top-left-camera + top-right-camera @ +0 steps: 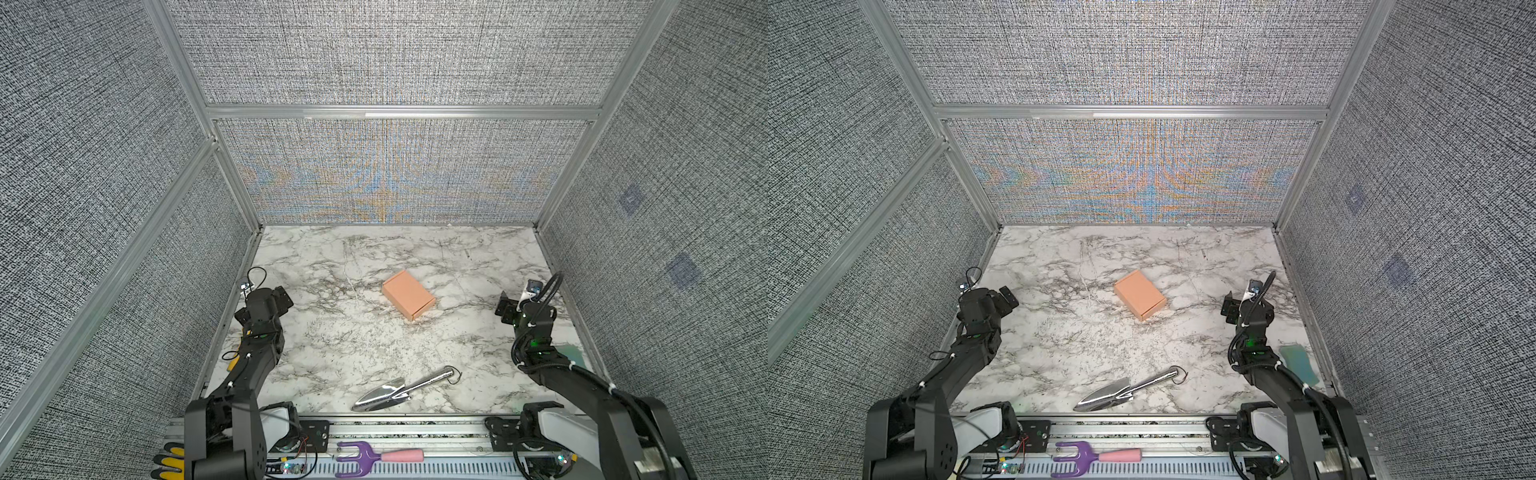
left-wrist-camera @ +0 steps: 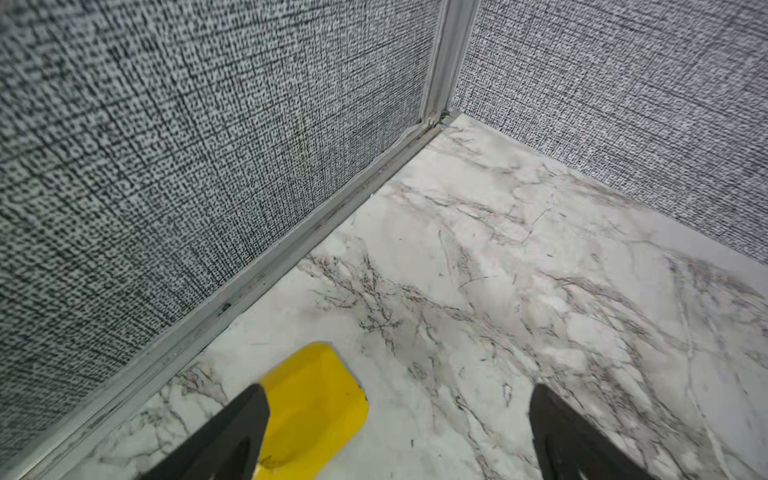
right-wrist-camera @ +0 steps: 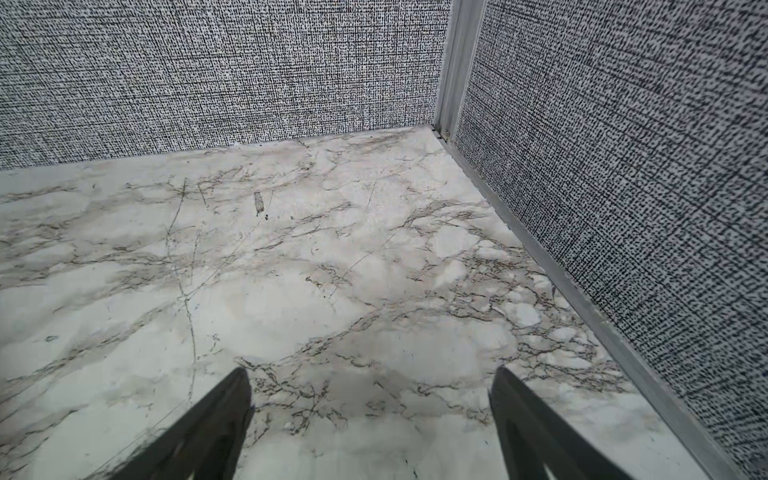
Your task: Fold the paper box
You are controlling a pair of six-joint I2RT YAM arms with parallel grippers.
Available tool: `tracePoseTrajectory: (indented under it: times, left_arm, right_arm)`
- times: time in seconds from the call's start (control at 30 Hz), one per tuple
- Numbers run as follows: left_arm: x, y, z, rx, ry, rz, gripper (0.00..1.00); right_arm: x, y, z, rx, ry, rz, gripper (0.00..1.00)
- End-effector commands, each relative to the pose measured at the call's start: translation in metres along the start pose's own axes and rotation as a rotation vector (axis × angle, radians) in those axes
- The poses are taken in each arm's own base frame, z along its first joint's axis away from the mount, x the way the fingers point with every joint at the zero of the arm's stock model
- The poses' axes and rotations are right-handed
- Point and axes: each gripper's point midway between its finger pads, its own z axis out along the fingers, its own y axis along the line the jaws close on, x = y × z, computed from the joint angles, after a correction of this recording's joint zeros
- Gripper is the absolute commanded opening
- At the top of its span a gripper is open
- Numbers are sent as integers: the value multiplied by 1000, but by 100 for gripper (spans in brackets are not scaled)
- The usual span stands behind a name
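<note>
The paper box (image 1: 408, 294) (image 1: 1140, 300) is salmon-pink and stands fully folded into a closed, flat rectangular block. It rests flat on the marble table (image 1: 332, 349), near the middle, turned at a slant, a front seam showing at its near corner. Nothing touches it.

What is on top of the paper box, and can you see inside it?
Nothing rests on the paper box: its top face is bare in both top views. It is closed, so its inside is hidden.
</note>
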Motion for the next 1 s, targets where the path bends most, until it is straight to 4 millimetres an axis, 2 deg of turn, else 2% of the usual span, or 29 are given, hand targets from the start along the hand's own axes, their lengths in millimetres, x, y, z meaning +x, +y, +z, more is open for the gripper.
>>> tracePoseTrajectory:
  times: [0.0,0.07,0.17,0.23,0.4,0.47,0.57,0.67,0.7,0.73,0.8,0.83,0.9,0.97]
  left_arm:
    - [-17,-6,6,75,-96,-29,99]
    - [-16,-11,9,141,-98,-6,99]
    - [-10,-32,12,282,-88,86,99]
    - [-2,-33,13,299,-96,96,99]
    - [-9,-35,1,303,-221,117,99]
    - [-10,-42,-4,315,-268,141,99]
    - [-6,-59,1,323,-233,200,99]
    - [7,-85,-14,375,-285,323,99]
    - [8,-86,-22,373,-348,345,99]
    - [11,-75,-27,345,-376,302,99]
    - [4,-77,-34,362,-451,302,99]
    - [10,-83,-27,379,-397,324,99]
    - [13,-82,-12,338,-300,301,99]
    - [15,-82,-10,336,-280,300,99]
  right_arm:
    - [-16,-4,7,3,-105,44,92]
    - [-9,-5,13,8,-88,48,92]
    - [-10,-9,17,14,-77,47,92]
    - [-11,-14,16,18,-90,67,92]
    - [-11,-24,17,21,-99,107,92]
    - [-9,-25,14,22,-117,95,92]
    - [-7,-28,14,35,-164,104,92]
    - [0,-26,18,27,-169,99,92]
    - [2,-26,18,29,-170,99,92]
    - [4,-27,17,32,-174,102,92]
    - [6,-27,17,33,-177,104,92]
    - [5,-27,16,28,-191,103,92]
    - [6,-26,16,23,-184,102,92]
    - [6,-22,17,4,-181,89,92]
